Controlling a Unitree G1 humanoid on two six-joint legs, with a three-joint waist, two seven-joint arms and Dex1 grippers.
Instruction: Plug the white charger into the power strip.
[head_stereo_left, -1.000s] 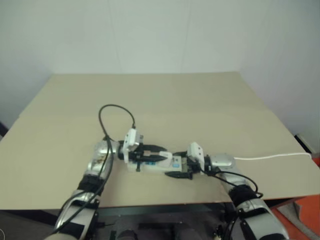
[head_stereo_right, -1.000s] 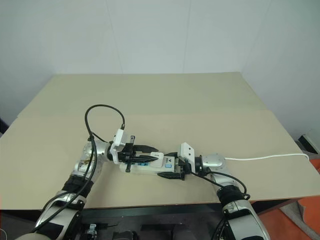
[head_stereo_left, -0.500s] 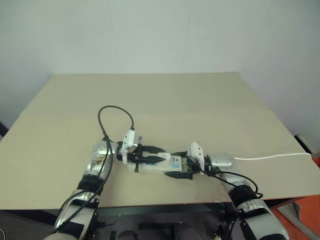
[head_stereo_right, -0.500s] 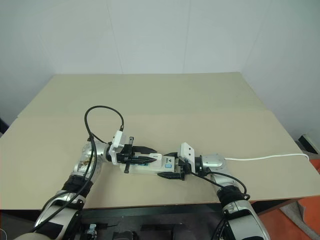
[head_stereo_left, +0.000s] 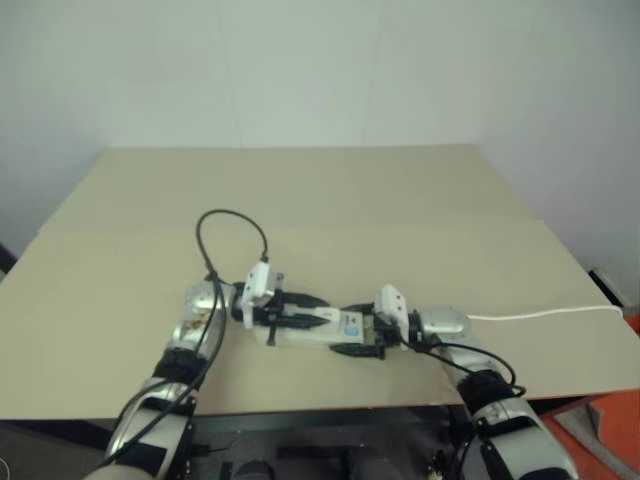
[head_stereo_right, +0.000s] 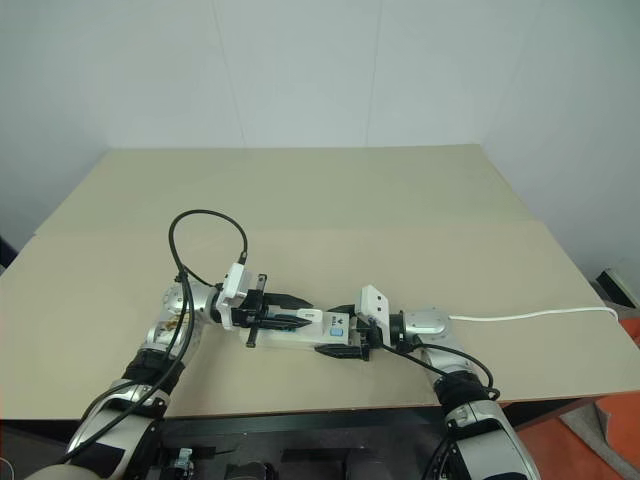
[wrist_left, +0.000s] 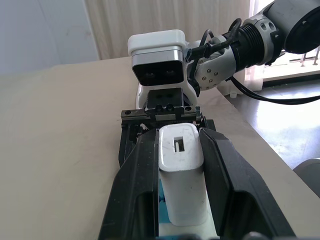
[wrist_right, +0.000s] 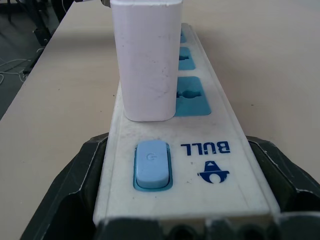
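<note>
The power strip (head_stereo_right: 300, 341) lies on the table near its front edge, white with blue socket faces (wrist_right: 192, 102) and a blue switch (wrist_right: 152, 164). My right gripper (head_stereo_right: 338, 349) is shut on its switch end, one black finger (wrist_right: 75, 185) along each side. My left gripper (head_stereo_right: 300, 314) comes in level from the left, shut on the white charger (wrist_left: 181, 165). The charger (wrist_right: 147, 60) stands upright on the strip's top, beside the socket nearest the switch. Whether its prongs are in a socket is hidden.
The strip's white cord (head_stereo_right: 530, 315) runs right along the tan table (head_stereo_right: 400, 220) to its edge. A black cable loop (head_stereo_right: 210, 225) arches above my left wrist. The right gripper's white camera box (wrist_left: 157, 65) faces the left gripper closely.
</note>
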